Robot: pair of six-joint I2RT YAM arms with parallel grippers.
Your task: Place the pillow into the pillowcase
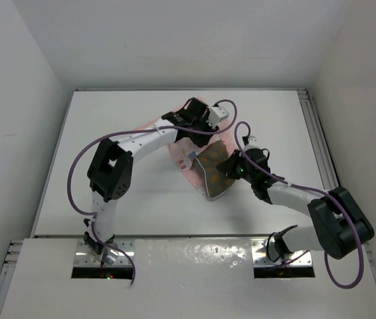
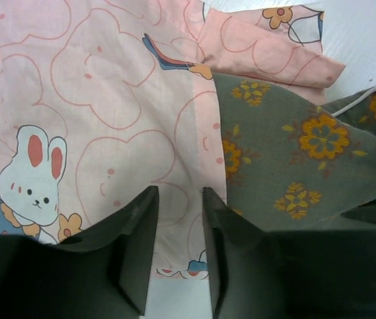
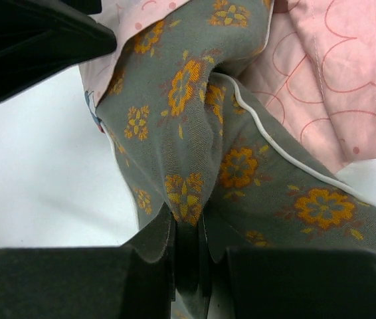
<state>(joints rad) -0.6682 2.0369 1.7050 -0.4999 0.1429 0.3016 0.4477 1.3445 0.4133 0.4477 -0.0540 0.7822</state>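
The olive pillow [image 1: 213, 174] with orange flowers and pale piping lies crumpled at mid-table, its far end tucked inside the pink rabbit-print pillowcase [image 1: 178, 154]. My right gripper [image 3: 187, 222] is shut on a bunched fold of the pillow [image 3: 194, 133]. My left gripper [image 2: 178, 193] hovers over the pillowcase [image 2: 108, 100] near its hem, beside the pillow [image 2: 287, 159]. Its jaws stand a narrow gap apart, and flat pink cloth and bare table show between them. From above, the left gripper [image 1: 200, 129] sits over the pillowcase, just beyond the right gripper [image 1: 231, 166].
The white table [image 1: 108, 146] is walled at the back and on both sides. The left arm's dark body [image 3: 28, 46] hangs close over the pillow's far end. Purple cables loop above both arms. A folded flap of the pillowcase [image 2: 274, 50] lies beyond the pillow.
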